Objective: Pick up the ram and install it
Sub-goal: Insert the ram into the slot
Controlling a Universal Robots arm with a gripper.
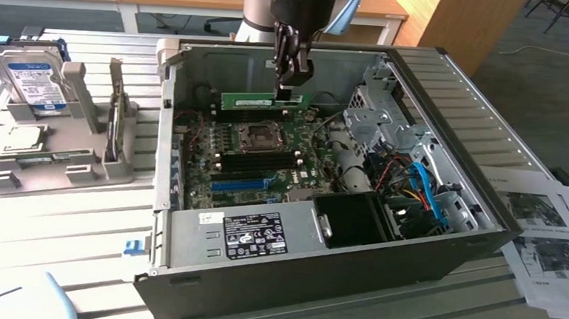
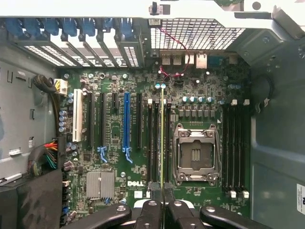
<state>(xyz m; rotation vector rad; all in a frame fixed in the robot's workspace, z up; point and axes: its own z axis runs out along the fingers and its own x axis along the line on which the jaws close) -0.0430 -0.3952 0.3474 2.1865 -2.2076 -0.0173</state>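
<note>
Slatted pale tabletop [image 1: 64,213] carries everything, and the open computer case [image 1: 483,142], lying on its side, serves as the marker for the rest. On the exterior view's left of the case stands a grey rack [image 1: 67,165] with a hard drive [image 1: 34,77], well apart from the work. Over the middle of the case hangs the gripper [image 1: 289,91], its fingers clamped on the ram [image 1: 253,98] toward one end. The green stick is held level above the motherboard [image 1: 294,167] and does not touch it. From the wrist, the ram [image 2: 162,138] shows edge-on, running along the black memory slots [image 2: 155,143] between the blue expansion slot [image 2: 126,119] and the processor socket [image 2: 196,152].

I judge the step to be alignment over a slot, with seating not yet done. It calls for keeping the stick parallel to one slot and square above it. Room is open above the board. Toward the exterior view's right inside the case, the drive cage [image 1: 377,106] and cables [image 1: 416,186] crowd in. Printed sheets [image 1: 546,242] lie beside the case.
</note>
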